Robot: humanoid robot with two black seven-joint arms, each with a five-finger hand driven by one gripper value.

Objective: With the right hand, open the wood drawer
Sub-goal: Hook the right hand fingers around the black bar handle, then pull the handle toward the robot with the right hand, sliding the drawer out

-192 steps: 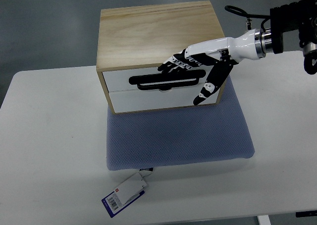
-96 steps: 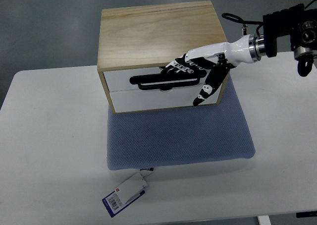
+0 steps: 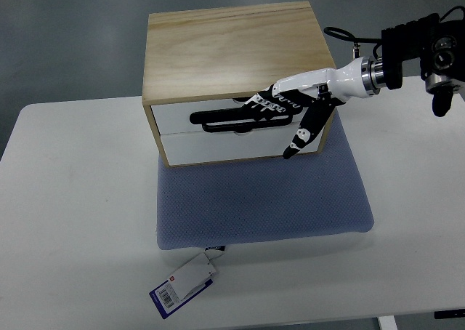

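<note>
Currently the white-and-black robotic right hand [image 3: 290, 105] is reaching in from its own arm side toward the light plywood drawer box [image 3: 232, 54], which is sitting on a blue-grey mesh pad [image 3: 261, 199] on the white table [image 3: 73, 214]. Its four fingers [image 3: 265, 101] are lying extended and close together over the right end of the long black bar handle [image 3: 232, 119] on the upper white drawer front [image 3: 182, 115], while the thumb [image 3: 301, 134] is hanging down separately across the lower white drawer front [image 3: 218, 147]. Whether the fingertips are hooking behind the bar cannot be told from above. The drawer is appearing shut, flush with the box frame.

For a clean pull, the fingers should probably be curling fully behind the handle before any retraction, and the pull should be running straight out, toward the pad's near edge. An off-axis pull risks dragging the whole box along the pad. A barcoded blue-and-white tag [image 3: 182, 283] is lying well below the hand.
</note>
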